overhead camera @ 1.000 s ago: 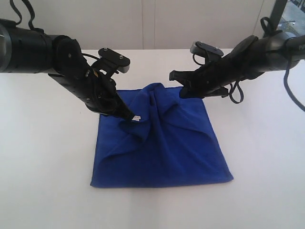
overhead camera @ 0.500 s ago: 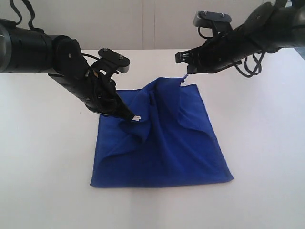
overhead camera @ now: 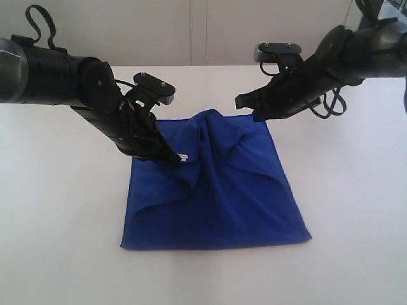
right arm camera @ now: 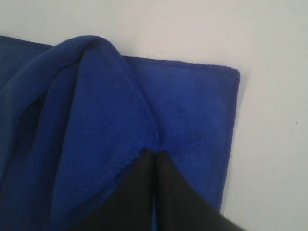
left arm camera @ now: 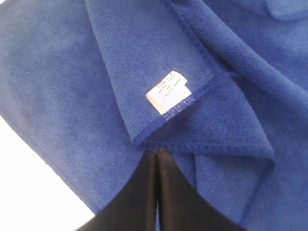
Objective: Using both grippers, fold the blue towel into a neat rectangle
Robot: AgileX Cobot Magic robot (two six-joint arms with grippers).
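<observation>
Blue towel (overhead camera: pixel 216 197) lies mid-table on the white table (overhead camera: pixel 63 222), roughly square, not flat. Near edge is straight and lies flat; the near right corner pokes out a bit. The far half is messy: a raised ridge of bunched cloth stands at the far middle and runs down toward the centre, with creases fanning out on both sides.

Left gripper (overhead camera: pixel 172 157) reaches in from the far left, angled down, tip on the towel's far left part. Its jaws are nearly closed with a slight gap. In the left wrist view the tips sit right at the hem of a folded-over corner, and the small white label (left arm camera: pixel 167 91) is just beyond them. Cannot tell if any cloth is pinched between the jaws.

Right gripper (overhead camera: pixel 245 108) comes in from the far right, over the towel's far right corner area. Its jaws are closed tight. In the right wrist view the tips touch the edge of a fold, with the flat far right corner of the towel just beside. Whether it grips any cloth is unclear.

The ridge stands between the two grippers. Loose black cables (overhead camera: pixel 331 105) hang off the right arm, above the table, clear of the towel. A pale wall (overhead camera: pixel 191 32) stands behind the table's far edge.
</observation>
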